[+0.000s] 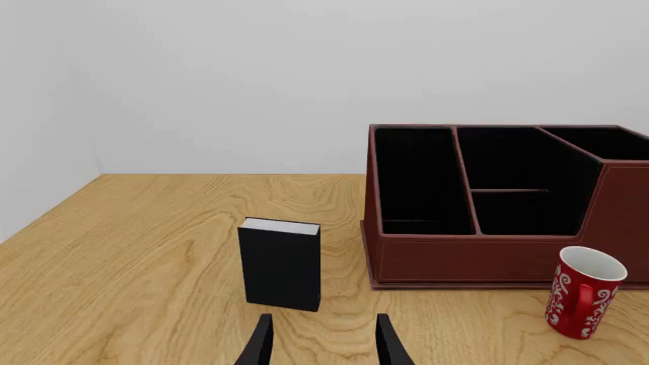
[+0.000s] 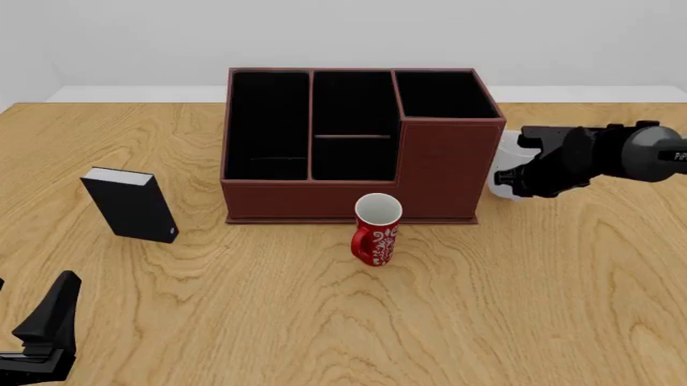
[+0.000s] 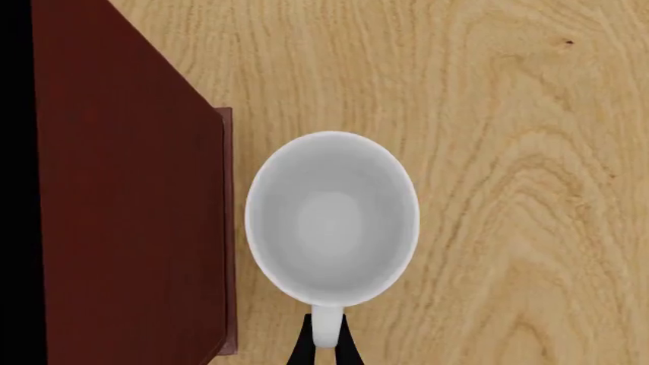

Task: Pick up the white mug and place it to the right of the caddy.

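Observation:
The white mug (image 3: 333, 220) stands upright close beside the right-hand wall of the dark red-brown caddy (image 3: 132, 213), a narrow strip of table between them. My right gripper (image 3: 324, 341) is shut on the mug's loop handle, one thin finger on each side. From the front, the right gripper (image 2: 513, 178) covers most of the white mug (image 2: 499, 186), just right of the caddy (image 2: 435, 173). My left gripper (image 1: 324, 342) is open and holds nothing, low at the near left of the table (image 2: 43, 322).
A slim red patterned mug (image 2: 376, 233) stands just in front of the caddy's front wall. A small black book-like box (image 2: 131, 205) stands upright to the caddy's left, straight ahead of the left gripper. Bare wooden table (image 2: 536, 305) lies at the near right.

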`<state>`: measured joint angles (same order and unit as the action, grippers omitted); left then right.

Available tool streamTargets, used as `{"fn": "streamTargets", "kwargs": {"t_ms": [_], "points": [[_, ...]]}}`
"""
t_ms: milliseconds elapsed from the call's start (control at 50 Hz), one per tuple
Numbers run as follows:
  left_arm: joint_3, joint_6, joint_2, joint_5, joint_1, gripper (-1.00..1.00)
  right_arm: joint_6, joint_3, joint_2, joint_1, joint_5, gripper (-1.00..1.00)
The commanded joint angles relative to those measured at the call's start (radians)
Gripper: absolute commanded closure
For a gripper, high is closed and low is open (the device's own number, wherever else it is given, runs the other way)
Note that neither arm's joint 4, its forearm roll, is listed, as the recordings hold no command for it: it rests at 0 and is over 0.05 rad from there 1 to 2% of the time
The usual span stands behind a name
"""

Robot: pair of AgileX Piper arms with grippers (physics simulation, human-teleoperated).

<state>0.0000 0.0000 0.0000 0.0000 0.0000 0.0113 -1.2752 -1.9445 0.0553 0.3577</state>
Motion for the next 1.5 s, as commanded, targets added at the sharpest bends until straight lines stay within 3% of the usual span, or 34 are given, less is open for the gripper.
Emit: {"fn": "streamTargets", "kwargs": {"t_ms": [20,740,760,1500], "points": [[0.000,0.000,0.000,0.000,0.000,-1.00,-0.015,0.010,-0.012,-0.004,-0.019,1.00],[0.000,0.000,0.000,0.000,0.000,-1.00,-0.031,0.022,-0.043,0.008,-0.042,1.00],[0.000,0.000,0.000,0.000,0.000,-1.00,-0.032,0.024,-0.037,0.008,-0.041,-1.00],[0.000,0.000,0.000,0.000,0.000,-1.00,-0.013,0.059,-0.015,0.013,-0.059,-1.00]]}}
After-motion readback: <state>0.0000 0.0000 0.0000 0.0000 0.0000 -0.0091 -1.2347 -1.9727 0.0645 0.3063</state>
